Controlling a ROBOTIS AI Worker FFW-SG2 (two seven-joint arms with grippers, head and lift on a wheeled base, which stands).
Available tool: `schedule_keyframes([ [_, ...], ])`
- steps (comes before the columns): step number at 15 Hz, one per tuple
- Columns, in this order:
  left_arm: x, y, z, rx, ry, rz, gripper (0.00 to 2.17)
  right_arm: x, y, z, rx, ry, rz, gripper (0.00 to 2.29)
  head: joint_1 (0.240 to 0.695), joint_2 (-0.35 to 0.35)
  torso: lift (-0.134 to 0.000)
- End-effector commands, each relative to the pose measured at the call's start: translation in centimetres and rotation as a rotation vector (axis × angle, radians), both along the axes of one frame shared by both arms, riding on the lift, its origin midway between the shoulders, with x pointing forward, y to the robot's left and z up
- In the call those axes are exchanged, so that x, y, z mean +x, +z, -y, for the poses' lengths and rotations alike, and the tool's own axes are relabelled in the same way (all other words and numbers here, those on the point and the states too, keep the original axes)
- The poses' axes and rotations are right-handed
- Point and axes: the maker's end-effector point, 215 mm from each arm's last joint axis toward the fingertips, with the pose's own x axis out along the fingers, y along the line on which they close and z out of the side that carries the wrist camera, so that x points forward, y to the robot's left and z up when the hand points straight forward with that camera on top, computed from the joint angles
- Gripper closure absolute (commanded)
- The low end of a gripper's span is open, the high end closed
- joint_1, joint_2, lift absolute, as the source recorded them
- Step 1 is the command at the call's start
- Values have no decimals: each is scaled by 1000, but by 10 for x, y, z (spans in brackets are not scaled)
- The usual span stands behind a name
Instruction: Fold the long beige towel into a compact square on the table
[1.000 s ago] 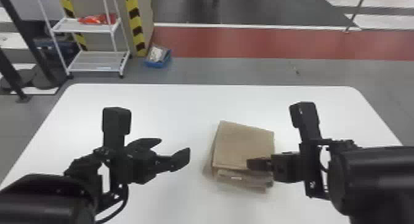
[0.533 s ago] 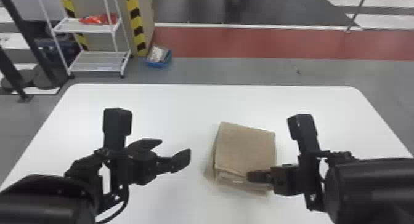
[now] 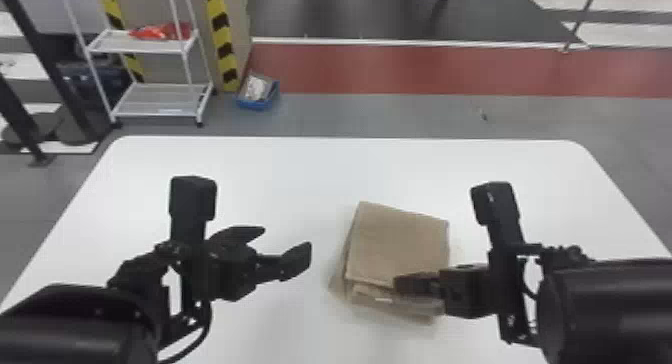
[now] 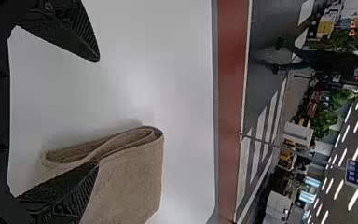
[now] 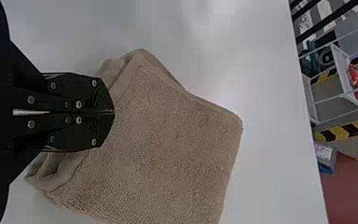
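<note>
The folded beige towel (image 3: 395, 243) lies on the tabletop (image 3: 250, 163) under the closed tips of the right pincer (image 5: 113, 112), apart from the open left pincer (image 3: 286, 239). Likely light, soft and floppy, it is best taken by the layered edge nearest the right pincer.

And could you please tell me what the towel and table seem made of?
The towel looks like matte terry cloth, perhaps cotton: its surface is finely nubby. The table seems topped with smooth laminate or plastic, white with a soft sheen.
</note>
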Motion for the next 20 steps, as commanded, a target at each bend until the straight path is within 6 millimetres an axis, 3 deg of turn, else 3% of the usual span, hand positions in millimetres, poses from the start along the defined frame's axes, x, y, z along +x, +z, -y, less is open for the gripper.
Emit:
schedule_keyframes([
  [1, 0, 0, -1, -1, 2, -1, 97, -7, 15, -8, 41, 23, 26, 2125, 695, -10, -124],
  [6, 1, -1, -1, 1, 3, -3, 97, -29, 17, -16, 99, 54, 10, 2125, 695, 12, -124],
  [11, 1, -1, -1, 1, 3, -1, 97, -29, 10, -8, 77, 41, -4, 2125, 695, 8, -124],
  [17, 1, -5, -1, 2, 3, -9, 97, -53, -14, 10, 69, 22, -71, 2125, 695, -2, -124],
  [20, 2, -8, 0, 4, 2, -13, 97, -46, -15, 26, 61, -14, -69, 2125, 695, -22, -124],
])
